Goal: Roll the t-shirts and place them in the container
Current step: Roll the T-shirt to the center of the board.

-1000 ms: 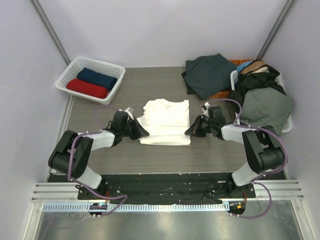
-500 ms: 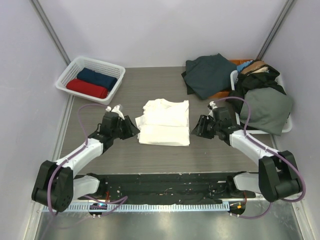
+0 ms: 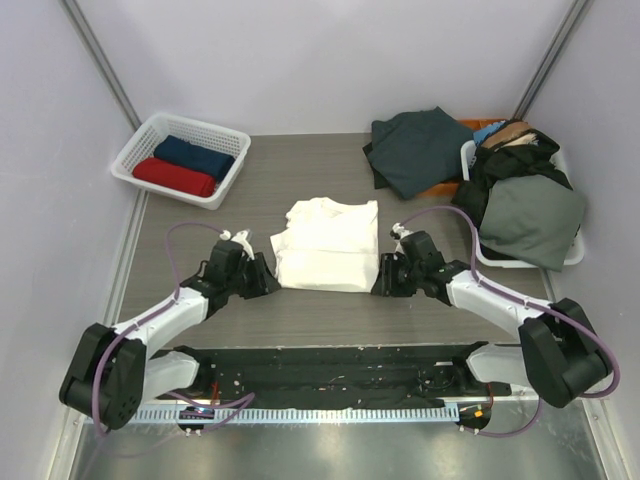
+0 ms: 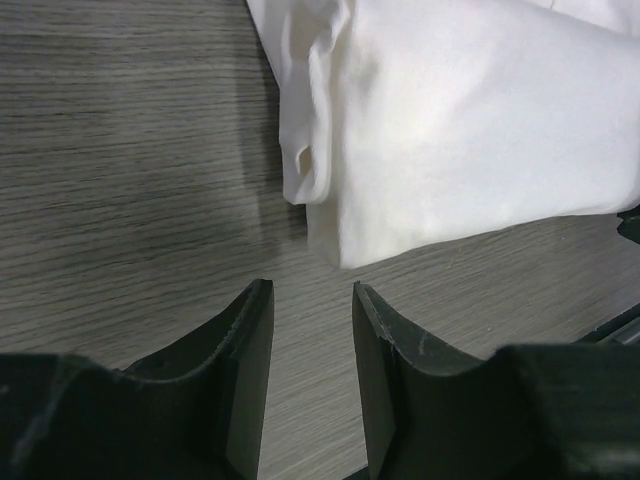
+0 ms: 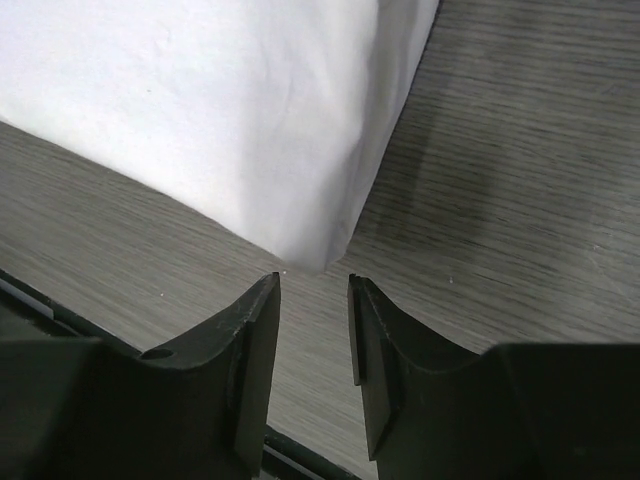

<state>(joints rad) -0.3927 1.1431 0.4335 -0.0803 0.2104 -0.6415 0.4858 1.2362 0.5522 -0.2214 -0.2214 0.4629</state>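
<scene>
Grey wood-grain table (image 3: 300, 310), white walls around. Item: cream-white t-shirt (image 3: 328, 255), folded flat, lay mid-table; judged light, limp and apt to slump, best pinched at its two near corners. Left gripper (image 3: 262, 283) and right gripper (image 3: 385, 281) sat just short of those corners, jaws parted, nothing held.
</scene>
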